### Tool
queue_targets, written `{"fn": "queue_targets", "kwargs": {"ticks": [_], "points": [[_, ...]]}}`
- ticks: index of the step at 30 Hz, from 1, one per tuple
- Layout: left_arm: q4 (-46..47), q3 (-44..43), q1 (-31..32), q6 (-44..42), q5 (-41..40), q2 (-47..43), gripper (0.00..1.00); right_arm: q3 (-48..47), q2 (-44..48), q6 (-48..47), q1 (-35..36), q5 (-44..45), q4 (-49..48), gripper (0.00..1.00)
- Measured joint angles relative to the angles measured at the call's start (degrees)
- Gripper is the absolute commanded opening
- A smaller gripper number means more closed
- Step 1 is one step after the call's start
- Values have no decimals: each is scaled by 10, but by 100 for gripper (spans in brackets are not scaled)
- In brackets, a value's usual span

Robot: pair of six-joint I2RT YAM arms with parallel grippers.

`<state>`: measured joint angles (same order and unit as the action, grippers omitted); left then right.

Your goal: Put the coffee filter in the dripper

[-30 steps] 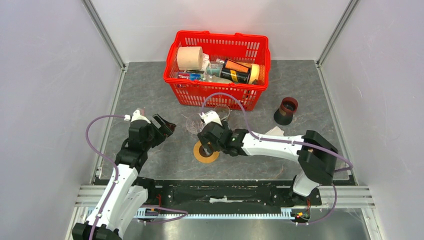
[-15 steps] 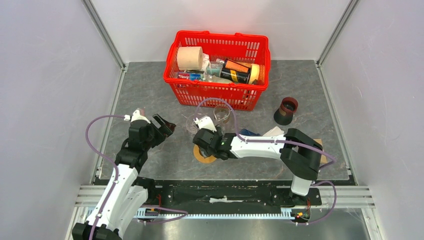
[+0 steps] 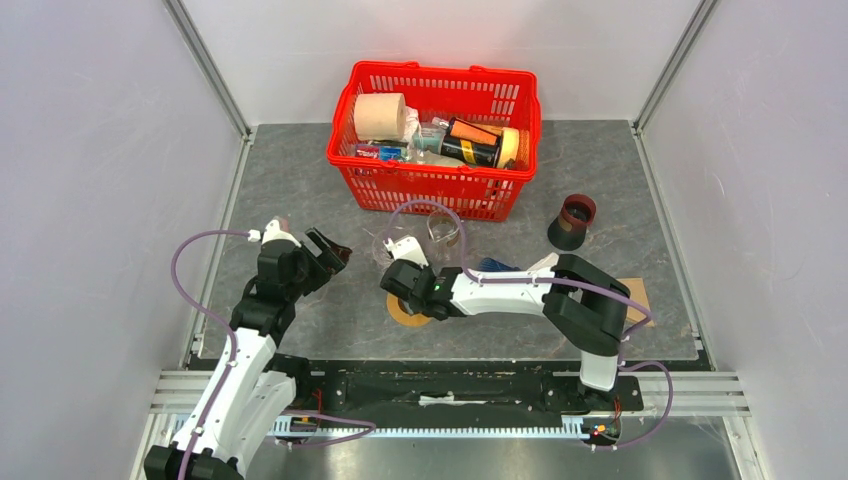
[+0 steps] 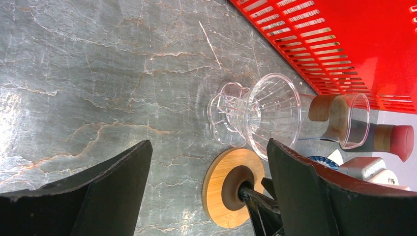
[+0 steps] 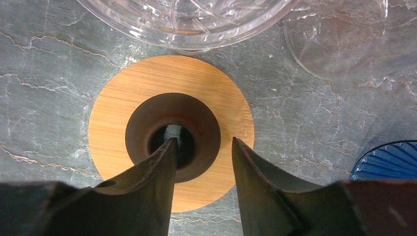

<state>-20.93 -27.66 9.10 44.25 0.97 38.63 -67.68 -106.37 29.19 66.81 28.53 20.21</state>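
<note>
A clear glass dripper (image 3: pixel 386 248) stands upright near the basket; it also shows in the left wrist view (image 4: pixel 268 115) and the right wrist view (image 5: pixel 187 19). Below it lies a wooden ring (image 3: pixel 408 311) with a dark centre collar (image 5: pixel 172 132). My right gripper (image 3: pixel 404 293) is open over the ring (image 5: pixel 202 142): one fingertip (image 5: pixel 169 147) sits in the collar's hole, the other above the wooden rim. My left gripper (image 3: pixel 335 250) is open and empty to the left (image 4: pixel 208 143). A tan flat paper (image 3: pixel 636 297), possibly the filter, lies at the right.
A red basket (image 3: pixel 432 190) full of items stands at the back. A glass carafe with a wooden collar (image 4: pixel 339 118) stands beside the dripper. A blue ribbed object (image 5: pixel 388 160) and a white paper piece (image 3: pixel 548 263) lie under my right arm. A dark cup (image 3: pixel 572 222) stands at right.
My right gripper has shifted slightly left over the wooden ring and its elbow has swung left, uncovering the tan paper. My left arm has not moved.
</note>
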Motion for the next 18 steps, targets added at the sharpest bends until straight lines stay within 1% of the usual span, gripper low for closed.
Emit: {"fn": "queue_targets", "kwargs": {"ticks": [5,9,13,14,18], "points": [[0,0,0,1,0,0,93,-1,-4,10,1,-5,-3,31],[-1,0,0,3,0,0,93,-1,-4,15,1,-10,-7,20],[-8,0,0,9,-11,-5,93,-1,-4,17,2,-13,-12,3],[-11,0,0,10,-12,-9,93,-1,-4,17,2,-13,-13,0],[-23,0,0,13,-20,-23,93,12,4,17,2,-17,-34,0]]}}
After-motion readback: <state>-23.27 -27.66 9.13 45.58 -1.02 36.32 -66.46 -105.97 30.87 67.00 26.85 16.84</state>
